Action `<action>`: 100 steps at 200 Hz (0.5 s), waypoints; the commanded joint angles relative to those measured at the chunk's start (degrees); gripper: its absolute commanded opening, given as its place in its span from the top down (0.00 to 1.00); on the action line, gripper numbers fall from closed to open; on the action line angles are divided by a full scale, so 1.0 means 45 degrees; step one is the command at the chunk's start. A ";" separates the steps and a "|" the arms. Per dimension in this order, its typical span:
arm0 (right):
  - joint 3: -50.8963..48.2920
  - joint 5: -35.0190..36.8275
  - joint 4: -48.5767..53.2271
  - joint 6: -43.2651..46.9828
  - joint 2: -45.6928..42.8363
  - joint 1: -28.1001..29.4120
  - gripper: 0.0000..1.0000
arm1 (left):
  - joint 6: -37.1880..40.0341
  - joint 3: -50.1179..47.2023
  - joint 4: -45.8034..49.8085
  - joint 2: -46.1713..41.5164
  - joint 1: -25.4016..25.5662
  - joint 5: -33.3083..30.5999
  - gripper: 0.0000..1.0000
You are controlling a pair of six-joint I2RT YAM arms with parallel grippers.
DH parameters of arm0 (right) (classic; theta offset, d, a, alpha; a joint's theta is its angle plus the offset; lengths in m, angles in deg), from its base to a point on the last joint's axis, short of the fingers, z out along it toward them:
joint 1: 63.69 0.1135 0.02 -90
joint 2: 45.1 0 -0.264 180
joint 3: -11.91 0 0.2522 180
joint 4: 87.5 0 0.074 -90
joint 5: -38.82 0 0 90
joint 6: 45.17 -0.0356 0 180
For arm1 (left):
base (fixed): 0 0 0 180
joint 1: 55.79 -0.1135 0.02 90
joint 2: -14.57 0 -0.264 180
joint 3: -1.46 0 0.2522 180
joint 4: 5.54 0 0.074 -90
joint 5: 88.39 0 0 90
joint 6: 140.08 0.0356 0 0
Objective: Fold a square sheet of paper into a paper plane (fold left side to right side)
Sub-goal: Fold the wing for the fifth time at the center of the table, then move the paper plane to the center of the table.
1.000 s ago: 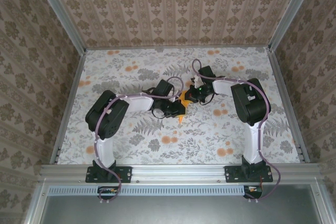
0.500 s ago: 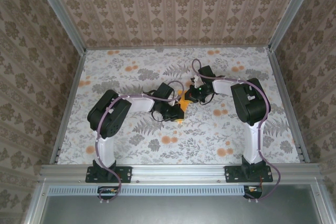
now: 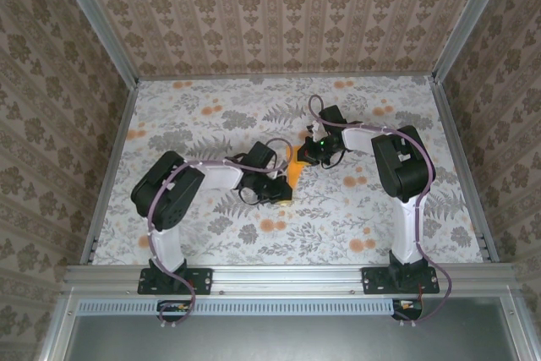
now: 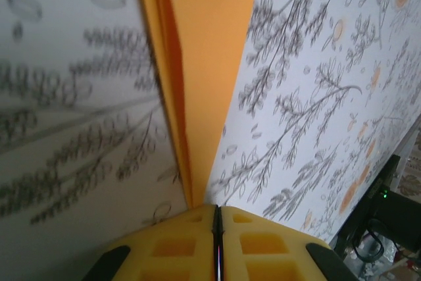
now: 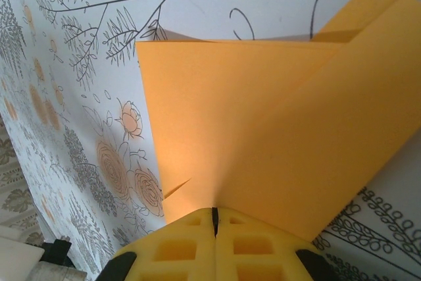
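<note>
seen from above, the left arm [image 3: 211, 177] has its elbow pushed out to the left. its white forearm lies low and nearly level, reaching right toward the middle of the table. the right arm [image 3: 397, 166] stands taller, with its black elbow block high and its forearm angled back left and down. the two wrists meet almost nose to nose at the centre, and purple cables loop along both arms.

the left claw [image 4: 217, 210] is pressed together, its yellow waffle-moulded fingers leaving only a dark hairline seam. it presses down on the orange paper sheet [image 4: 207, 37] at a narrow end. from the fingertips the sheet runs straight ahead, lying flat in stacked layers with a shadowed crease between them.

the right claw [image 5: 214, 212] is closed and resting on the same sheet. ahead of its tips the paper fans out as a broad flat flap with a crisp straight top edge. a diagonal overlapping layer lies to the right, and there is a tiny nick just left of the fingers.

the paper is plain, matte and bright orange. it lies under the two claws on the tablecloth [image 3: 203, 124], a white covering printed with grey ferns and orange blossoms. brown damask-striped panels [image 3: 279, 6] wall the cell, framed by aluminium rails [image 3: 287, 272]. a small green light [image 4: 383, 193] glows on dark hardware to the right of the left claw.
</note>
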 commanded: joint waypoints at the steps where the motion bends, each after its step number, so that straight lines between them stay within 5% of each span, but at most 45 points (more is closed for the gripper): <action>1: 0.0198 0.0540 -0.0417 -0.0068 0.0212 -0.0045 0.99 | -0.0051 -0.0371 0.0142 -0.0753 0.0006 0.0232 0.89; 46: 0.0365 0.0930 -0.0955 0.0192 -0.1304 -0.0200 0.81 | 0.0695 -0.0429 0.0047 -0.2600 -0.0659 0.0016 0.80; 100: -0.1870 0.4666 0.0223 0.0354 -0.4879 0.0246 0.55 | 0.0850 -0.1044 0.0164 -0.4716 -0.2313 -0.2658 0.73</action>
